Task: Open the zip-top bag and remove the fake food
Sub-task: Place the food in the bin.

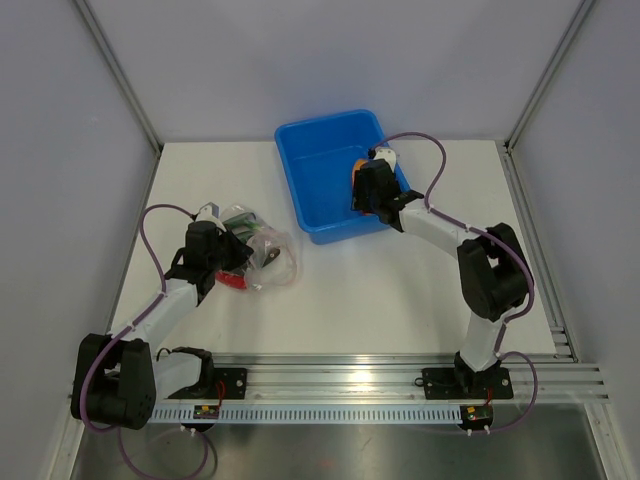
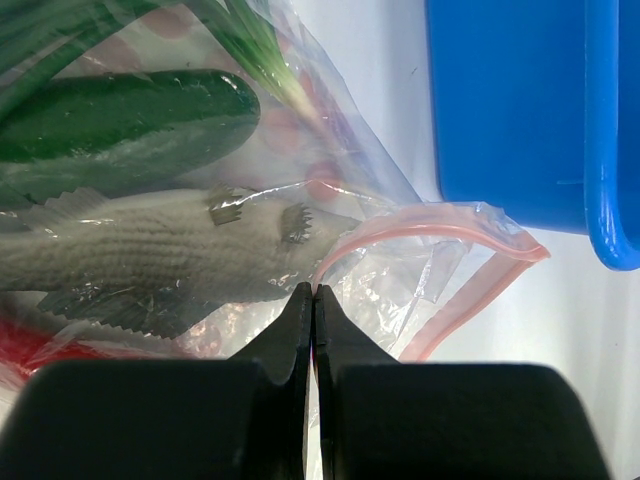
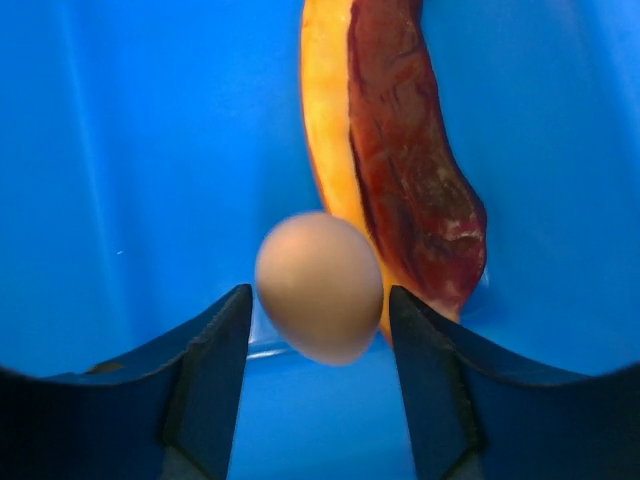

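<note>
Left tool (image 2: 314, 300): fully closed, tips pinching the film of the clear, crinkly plastic zip-top bag (image 2: 400, 265) just beside its pinkish zip strip (image 2: 440, 215).
Bag: lies toward the left edge of the worktop (image 1: 400, 290), mouth looped open on the tub side. Grey toy fish (image 2: 150, 250), green cucumber (image 2: 120, 110), red chilli (image 1: 232, 280) and green onion (image 2: 250, 30) are inside it.
Blue plastic tub (image 1: 330, 235): far edge, about centre. An orange-rimmed fruit slice (image 3: 400, 150) lies in it.
Right tool (image 3: 318, 300): over the tub, jaws part open. Pale pink toy egg (image 3: 320, 285) sits between them with a gap each side, so it isn't gripped.
Risk 1: the pinch is on thin film only. Any tug on the contents could slip it and the mouth would collapse.
Risk 2: single hold point, so the bag may drag or twist rather than release items.
Risk 3: the fish's fins could snag on the strip.
</note>
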`<state>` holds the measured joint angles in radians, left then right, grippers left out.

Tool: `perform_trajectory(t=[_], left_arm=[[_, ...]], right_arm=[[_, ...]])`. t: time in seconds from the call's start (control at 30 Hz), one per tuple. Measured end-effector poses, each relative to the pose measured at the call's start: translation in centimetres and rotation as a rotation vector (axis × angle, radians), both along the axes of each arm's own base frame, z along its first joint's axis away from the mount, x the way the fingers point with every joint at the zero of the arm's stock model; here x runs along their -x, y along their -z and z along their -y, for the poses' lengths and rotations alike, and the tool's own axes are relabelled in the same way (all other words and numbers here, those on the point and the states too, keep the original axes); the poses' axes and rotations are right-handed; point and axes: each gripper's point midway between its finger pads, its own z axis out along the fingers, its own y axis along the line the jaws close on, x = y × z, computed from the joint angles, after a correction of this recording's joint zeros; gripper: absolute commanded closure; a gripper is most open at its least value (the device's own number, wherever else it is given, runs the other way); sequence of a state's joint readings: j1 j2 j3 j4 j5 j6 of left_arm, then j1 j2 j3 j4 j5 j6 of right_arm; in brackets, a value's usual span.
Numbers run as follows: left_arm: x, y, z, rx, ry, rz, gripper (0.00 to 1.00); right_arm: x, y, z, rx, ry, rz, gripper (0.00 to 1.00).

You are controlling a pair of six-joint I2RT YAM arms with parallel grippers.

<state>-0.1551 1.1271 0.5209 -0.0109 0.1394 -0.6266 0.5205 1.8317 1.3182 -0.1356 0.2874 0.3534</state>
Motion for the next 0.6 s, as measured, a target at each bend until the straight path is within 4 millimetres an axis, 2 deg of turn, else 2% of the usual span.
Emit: perform_trajectory(t=[0.1,0.37,0.5,0.6], left_arm=[[0.0,-0.1,0.0,0.001,0.001,0.003,1.0],[-0.1,-0.1,0.1,0.003,0.003,0.005,1.0],[0.0,-0.1,0.1,0.005,0.006,0.004,1.0],[0.0,-0.1,0.2,0.006,0.007,0.005,1.0]], right_arm=[[0.0,0.5,0.3,0.023,0.005,-0.01,0.27],[0.0,0.2,0.2,0.019,-0.001,-0.012,0.27],[1.2,-1.2,-0.2,-0.036,-0.031,0.003,0.27],[2.4,-3.2,-0.4,-0.091,-0.058,0.041,0.28]])
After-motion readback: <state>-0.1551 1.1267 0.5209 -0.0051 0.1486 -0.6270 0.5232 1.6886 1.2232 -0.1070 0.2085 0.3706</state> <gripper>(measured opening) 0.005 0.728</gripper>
